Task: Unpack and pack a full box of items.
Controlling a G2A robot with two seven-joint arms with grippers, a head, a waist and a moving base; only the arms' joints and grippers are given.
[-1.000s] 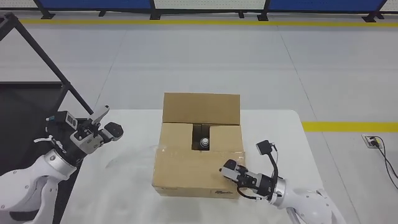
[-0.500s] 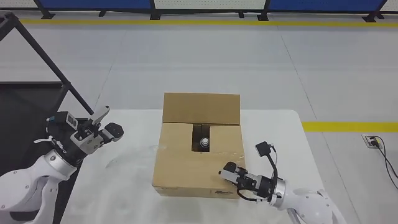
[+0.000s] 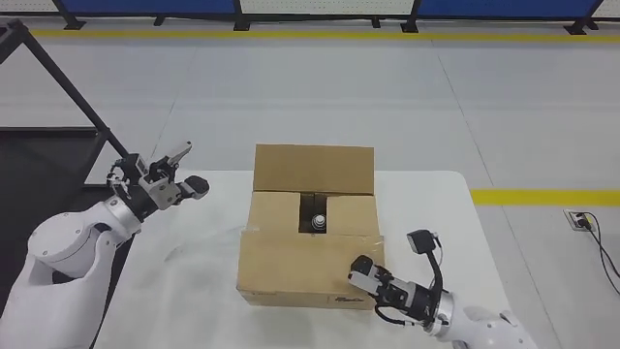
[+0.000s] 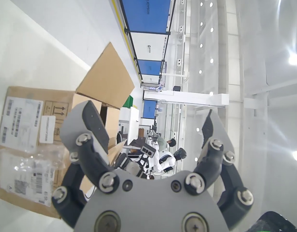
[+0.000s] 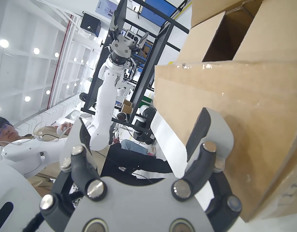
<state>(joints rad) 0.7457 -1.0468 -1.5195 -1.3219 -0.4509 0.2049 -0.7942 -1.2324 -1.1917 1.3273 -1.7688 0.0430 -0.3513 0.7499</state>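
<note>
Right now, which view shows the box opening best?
Top view: it looks straight down the gap between the flaps of the box, with a pale-capped item inside. Right wrist sees the gap obliquely, dark inside. Left wrist sees the labelled side and raised flap.

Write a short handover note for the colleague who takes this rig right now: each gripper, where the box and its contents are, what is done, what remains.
Left gripper: open, empty, held up over the table edge on its own side, away from the box.
Right gripper: open, empty, at the box's near corner on its own side; contact with the cardboard cannot be told.
Box: mid-table, far flap standing up, the rest folded in with a gap, where a white-topped item shows.
Done: nothing gripped or taken out, as far as seen.
Left: open the flaps, unpack, then pack back.
</note>
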